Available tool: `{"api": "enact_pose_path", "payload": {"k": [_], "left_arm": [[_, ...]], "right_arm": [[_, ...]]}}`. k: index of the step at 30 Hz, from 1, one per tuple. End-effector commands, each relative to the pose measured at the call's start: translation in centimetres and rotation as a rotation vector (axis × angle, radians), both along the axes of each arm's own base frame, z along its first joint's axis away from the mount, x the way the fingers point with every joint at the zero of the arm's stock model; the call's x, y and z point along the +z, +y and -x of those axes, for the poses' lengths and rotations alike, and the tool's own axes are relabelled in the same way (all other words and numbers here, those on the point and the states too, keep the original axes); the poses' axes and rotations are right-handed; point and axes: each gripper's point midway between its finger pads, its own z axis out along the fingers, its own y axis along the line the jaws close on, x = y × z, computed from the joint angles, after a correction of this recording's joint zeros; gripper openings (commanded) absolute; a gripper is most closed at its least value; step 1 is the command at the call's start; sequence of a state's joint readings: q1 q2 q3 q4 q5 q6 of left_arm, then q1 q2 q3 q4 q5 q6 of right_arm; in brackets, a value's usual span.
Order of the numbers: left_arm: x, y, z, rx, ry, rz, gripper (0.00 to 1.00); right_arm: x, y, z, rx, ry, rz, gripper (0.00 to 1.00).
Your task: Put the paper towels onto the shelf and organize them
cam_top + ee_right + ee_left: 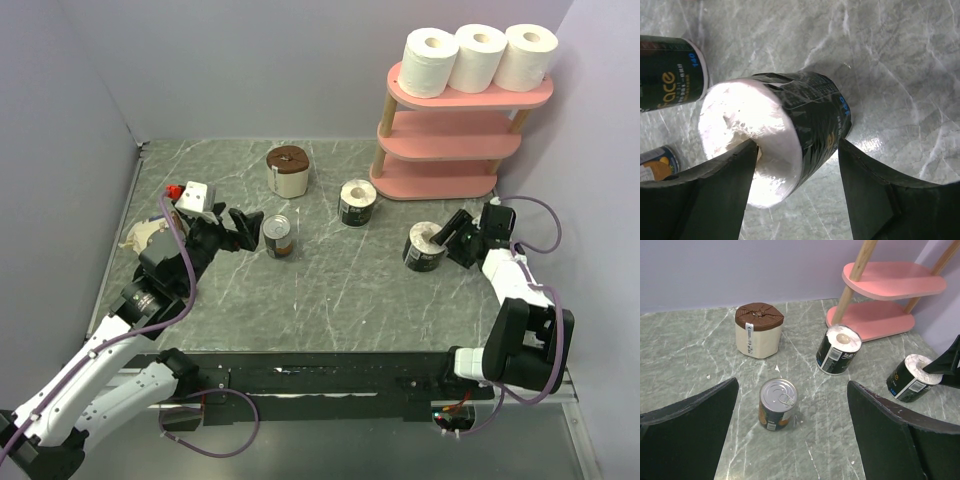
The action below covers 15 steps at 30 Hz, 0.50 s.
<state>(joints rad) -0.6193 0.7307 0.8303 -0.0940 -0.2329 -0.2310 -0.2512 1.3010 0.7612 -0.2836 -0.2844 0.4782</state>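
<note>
Paper towels are spread over the grey marbled table (340,290), and the pink shelf (450,142) stands at its far right. The top board carries three white rolls (478,57) side by side. The two lower boards look bare from here.

A cream roll with a brown cap (758,330) stands well left of the shelf. One black-printed roll (357,203) sits upright just in front of the bottom board.

The other black-printed roll (805,120) is nearer my right arm, upright on the table. My right gripper (797,144) straddles its wall, one finger down the hollow core and the other against the wrapper. I cannot tell whether that pinch is actually tight.

My left gripper (792,387) hangs spread wide and empty just beside the small can (277,237).

My worry is that one-sided hold. The paper is soft and the wrapper glossy, so on the lift the roll could sag, swing or slide off the fingers. A tilted roll may also clip a post or a board edge going in. On the left, a careless move would knock the can over.
</note>
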Motion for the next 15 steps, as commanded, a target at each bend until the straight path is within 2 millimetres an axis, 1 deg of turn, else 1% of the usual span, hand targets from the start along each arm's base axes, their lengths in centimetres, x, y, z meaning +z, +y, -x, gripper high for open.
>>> {"api": "enact_pose_path", "payload": {"k": [1, 7, 11, 14, 15], "left_arm": [[1.1, -0.1, 0.0, -0.002, -0.025, 0.026, 0.96], [1.1, 0.0, 0.0, 0.001, -0.023, 0.024, 0.96], [1.2, 0.1, 0.0, 0.006, -0.026, 0.025, 0.96], [1.1, 0.1, 0.0, 0.004, -0.025, 0.024, 0.96], [1.2, 0.0, 0.1, 0.001, -0.026, 0.025, 0.96]], "right_arm": [[0.5, -0.3, -1.1, -0.013, -0.028, 0.005, 0.71], [0.1, 0.1, -1.3, -0.018, -0.019, -0.014, 0.65], [0.6, 0.6, -1.9, -0.010, -0.037, -0.033, 0.51], [1.4, 0.7, -2.3, -0.015, -0.059, -0.048, 0.45], [2.0, 0.8, -2.5, -0.020, -0.077, -0.056, 0.44]]}}
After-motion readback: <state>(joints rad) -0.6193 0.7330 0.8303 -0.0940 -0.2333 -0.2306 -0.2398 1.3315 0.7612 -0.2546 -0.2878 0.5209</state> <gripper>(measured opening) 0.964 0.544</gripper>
